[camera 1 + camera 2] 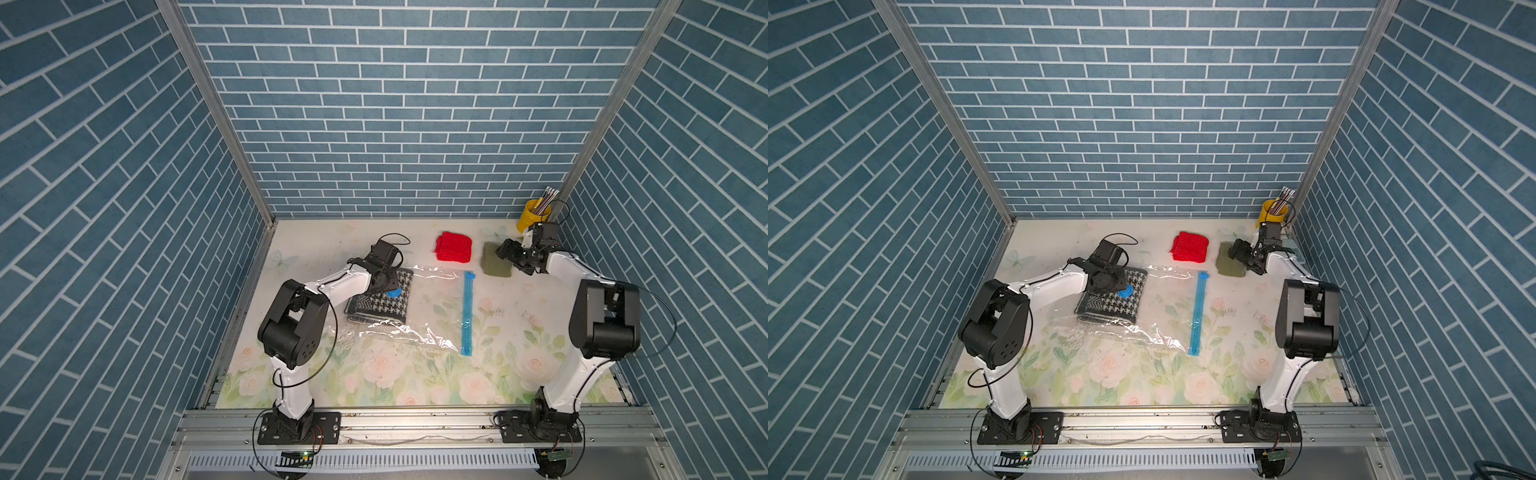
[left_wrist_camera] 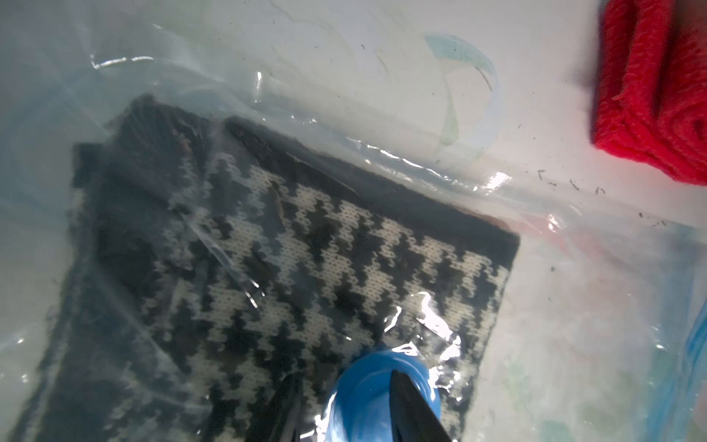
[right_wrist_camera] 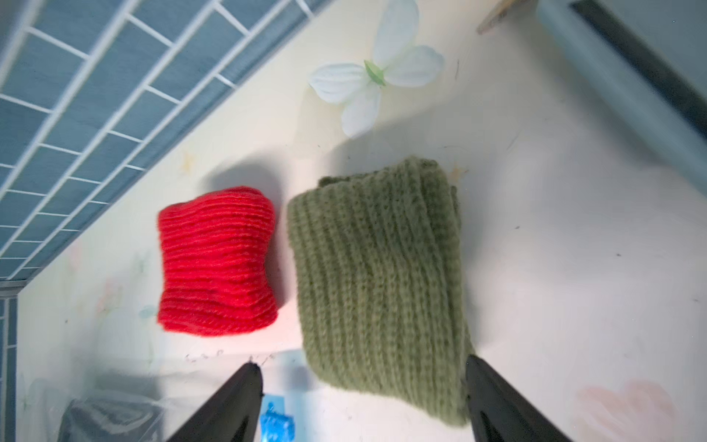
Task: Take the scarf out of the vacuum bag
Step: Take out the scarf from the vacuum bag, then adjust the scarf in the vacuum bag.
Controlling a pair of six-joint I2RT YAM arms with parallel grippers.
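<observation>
Bag (image 1: 432,303): flat on the bench (image 1: 324,241), with the zip strip (image 1: 468,313) at the end toward the right arm.
Check scarf (image 1: 380,305): inside the bag, at the end far from the strip, under the valve cap (image 2: 367,386).
Red scarf (image 3: 216,260), green scarf (image 3: 375,275): out on the bench, side by side, not touching.
Right gripper (image 3: 363,363): spread wide over the green scarf's edge, holding nothing.
Left gripper (image 2: 344,377): partly parted at the cap; cannot tell whether it grips cap, film or nothing.
Risk: a pull at the cap would likely drag bag and scarf together, and the film may slip or tear.
Risk: the right arm, reaching for the mouth, may snag the green scarf.
Unclear: whether the strip is sealed; the left gripper's contact with the cap is partly cut off.
</observation>
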